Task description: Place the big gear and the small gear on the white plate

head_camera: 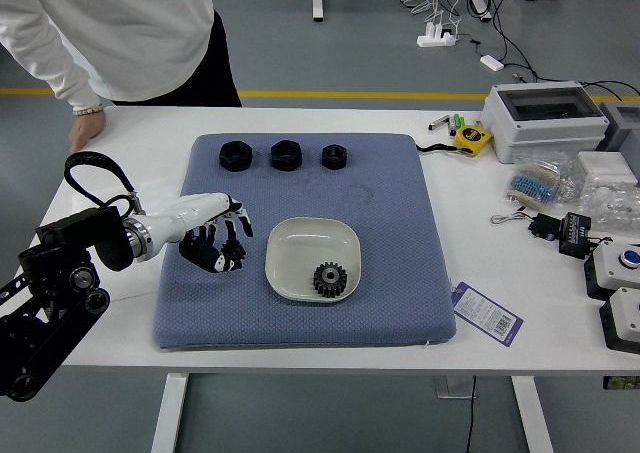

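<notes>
Fingers [235,251] spread — left hand [214,239] near plate [290,245].

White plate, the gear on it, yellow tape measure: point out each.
White plate [303,245]: head view, bare inner floor.
Gear [330,280]: head view, its middle.
Yellow tape measure [472,139]: head view, its case.

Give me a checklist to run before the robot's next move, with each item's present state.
1. Gear on the white plate: ok.
2. Second gear on the plate: not ok, only one there.
3. Plate flat on the blue mat: ok.
4. Bare room on the plate beside the gear: ok.
5. Left hand holding a gear: cannot tell.
6. Person's hand away from the plate: ok.
</notes>
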Robot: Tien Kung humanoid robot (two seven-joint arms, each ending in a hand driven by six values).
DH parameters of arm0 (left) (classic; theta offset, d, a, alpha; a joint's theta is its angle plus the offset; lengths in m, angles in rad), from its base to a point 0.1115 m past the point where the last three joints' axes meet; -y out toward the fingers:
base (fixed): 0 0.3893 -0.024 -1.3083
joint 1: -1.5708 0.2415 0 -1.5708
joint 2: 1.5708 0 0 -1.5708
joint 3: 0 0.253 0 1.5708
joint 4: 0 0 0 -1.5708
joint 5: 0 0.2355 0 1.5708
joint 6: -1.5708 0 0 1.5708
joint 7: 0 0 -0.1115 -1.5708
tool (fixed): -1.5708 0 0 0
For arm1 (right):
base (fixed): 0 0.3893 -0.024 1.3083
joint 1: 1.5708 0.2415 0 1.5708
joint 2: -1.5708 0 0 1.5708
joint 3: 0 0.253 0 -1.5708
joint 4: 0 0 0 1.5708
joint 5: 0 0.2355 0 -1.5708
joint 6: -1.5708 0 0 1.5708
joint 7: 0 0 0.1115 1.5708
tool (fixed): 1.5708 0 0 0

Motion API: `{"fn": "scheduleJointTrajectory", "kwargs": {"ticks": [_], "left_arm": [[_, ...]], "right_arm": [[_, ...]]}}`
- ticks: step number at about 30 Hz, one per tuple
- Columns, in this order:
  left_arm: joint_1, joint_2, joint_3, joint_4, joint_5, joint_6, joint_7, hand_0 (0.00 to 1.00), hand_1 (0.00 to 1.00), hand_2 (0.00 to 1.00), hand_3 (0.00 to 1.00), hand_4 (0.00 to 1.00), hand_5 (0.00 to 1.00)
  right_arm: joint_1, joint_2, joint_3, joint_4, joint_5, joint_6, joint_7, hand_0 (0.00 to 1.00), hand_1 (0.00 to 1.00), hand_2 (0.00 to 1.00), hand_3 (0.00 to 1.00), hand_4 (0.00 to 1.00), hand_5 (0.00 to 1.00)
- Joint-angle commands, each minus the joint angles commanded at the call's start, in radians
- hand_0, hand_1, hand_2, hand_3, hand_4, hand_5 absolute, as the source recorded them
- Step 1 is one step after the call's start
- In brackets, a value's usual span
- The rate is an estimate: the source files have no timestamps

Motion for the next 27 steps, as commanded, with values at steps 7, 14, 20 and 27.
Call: {"fn": "scheduleJointTrajectory", "kwargs": {"ticks": [7, 14, 20, 27], "left_arm": [[-0.063, -0.043, 0.058, 0.041, -0.015, 0.028, -0.020, 0.227, 0.209, 0.355, 0.575, 0.602, 0.002], [-0.123, -0.097, 0.142, 0.111, -0.006, 0.082, -0.036, 0.231, 0.139, 0.230, 0.470, 0.605, 0.002], [-0.159, -0.146, 0.185, 0.187, -0.002, 0.150, -0.074, 0.235, 0.216, 0.357, 0.573, 0.618, 0.002], [-0.185, -0.169, 0.182, 0.247, 0.009, 0.208, -0.113, 0.272, 0.345, 0.461, 0.591, 0.706, 0.002]], "right_arm": [[0.005, -0.001, 0.004, 0.001, -0.009, -0.002, -0.003, 0.678, 0.679, 0.770, 0.679, 0.953, 0.767], [0.011, -0.001, 0.012, 0.002, -0.021, -0.005, -0.008, 0.678, 0.678, 0.770, 0.679, 0.953, 0.768], [0.018, -0.001, 0.014, 0.003, -0.030, -0.007, -0.012, 0.678, 0.678, 0.770, 0.680, 0.953, 0.767], [0.023, -0.003, 0.015, 0.004, -0.030, -0.009, -0.011, 0.677, 0.679, 0.771, 0.679, 0.953, 0.768]]}}
